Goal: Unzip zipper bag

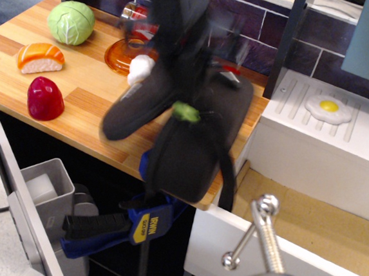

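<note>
Blur dominates the single view, so your reading of the gripper [180, 79] is limited: it shows only as a dark smear above the zipper bag [200, 146], and you cannot tell whether its fingers are spread or closed on anything. The zipper bag lies at the front right edge of the wooden counter [77, 103], overhanging slightly, with the blue-and-black clamp [122, 226] below it pinning it to the edge. A black flap appears lifted and swung to the left, which suggests the bag is partly open. The green tab [185, 111] sits near the middle of the bag, just under the arm.

Risks for you to weigh:
1. The bag may drag off the counter if the pull outruns the clamp.
2. The tab may slip free, since the hold on it cannot be confirmed.
3. The strap [227, 180] hanging at the right could snag the arm.
</note>
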